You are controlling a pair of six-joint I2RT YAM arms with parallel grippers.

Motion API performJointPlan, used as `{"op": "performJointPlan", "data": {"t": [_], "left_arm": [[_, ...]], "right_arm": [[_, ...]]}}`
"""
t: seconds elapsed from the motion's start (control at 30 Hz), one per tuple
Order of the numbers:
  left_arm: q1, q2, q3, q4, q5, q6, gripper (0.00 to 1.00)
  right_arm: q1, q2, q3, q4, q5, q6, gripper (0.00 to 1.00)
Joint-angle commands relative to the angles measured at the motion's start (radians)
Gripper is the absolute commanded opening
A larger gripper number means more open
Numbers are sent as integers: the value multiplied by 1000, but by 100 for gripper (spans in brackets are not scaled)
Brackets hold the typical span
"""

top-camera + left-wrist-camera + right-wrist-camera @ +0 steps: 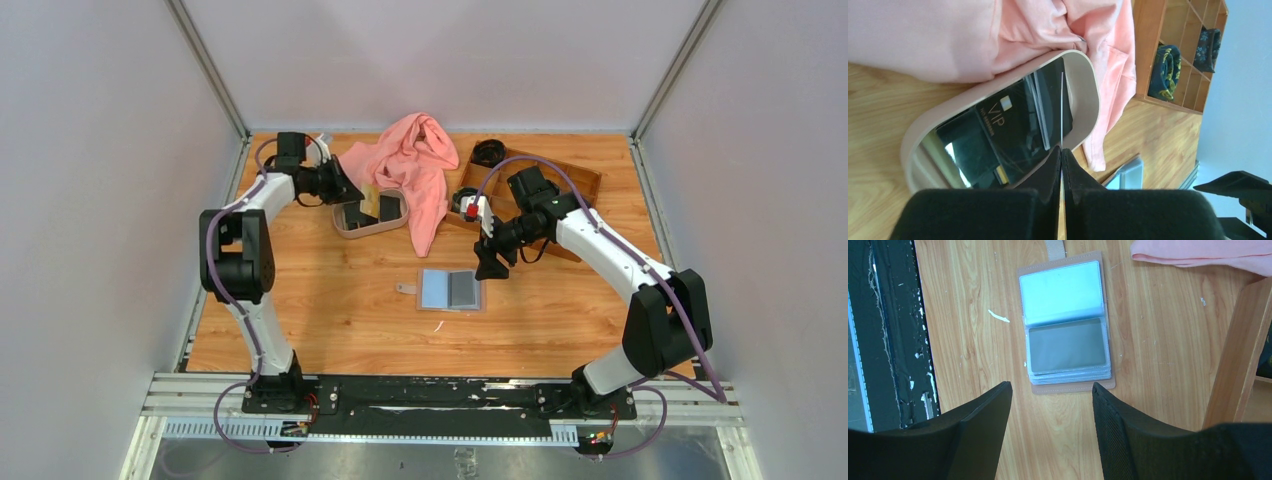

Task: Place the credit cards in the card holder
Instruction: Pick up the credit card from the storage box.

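Card holder (449,289) open at centre of overhead frame, long axis left-right, just lower left of the spread right gripper (1052,390); left gripper (1062,167), upper left over the oval tray (1089,90), pinches a credit card (1062,110) edge-on, holder to its lower right

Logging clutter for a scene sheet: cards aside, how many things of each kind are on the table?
Oval beige-rimmed tray: 1
Open tan leather card holder: 1
Brown wooden compartment box: 1
Crumpled pink cloth: 1
Dark patterned fabric rolls in the box: 2
Small black round object: 1
Total: 7 made out; part of the box is hidden.
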Motion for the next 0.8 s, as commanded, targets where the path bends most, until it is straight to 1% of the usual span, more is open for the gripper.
{"op": "performJointPlan", "data": {"t": [0.0, 0.27, 0.4, 0.5, 0.57, 0.67, 0.77], "left_arm": [[42, -115, -55, 9, -11, 20, 0], [46, -329, -227, 76, 19, 7, 0], [46, -434, -362, 177, 90, -45, 0], [44, -522, -478, 288, 143, -117, 0], [37, -585, -533, 312, 158, -134, 0], [7, -705, -601, 314, 147, -140, 0], [-64, -810, -664, 321, 122, -180, 0]], "right_arm": [[-9, 4, -19, -24, 3, -15, 64], [-9, -10, -18, -25, 4, -18, 64], [-9, -24, -22, -24, -9, -21, 64], [-8, -36, -25, -25, -30, -23, 64], [-9, -42, -27, -25, -50, -22, 64], [-9, -51, -28, -24, -87, -13, 64], [-8, -59, -28, -24, -129, 3, 64]]}}
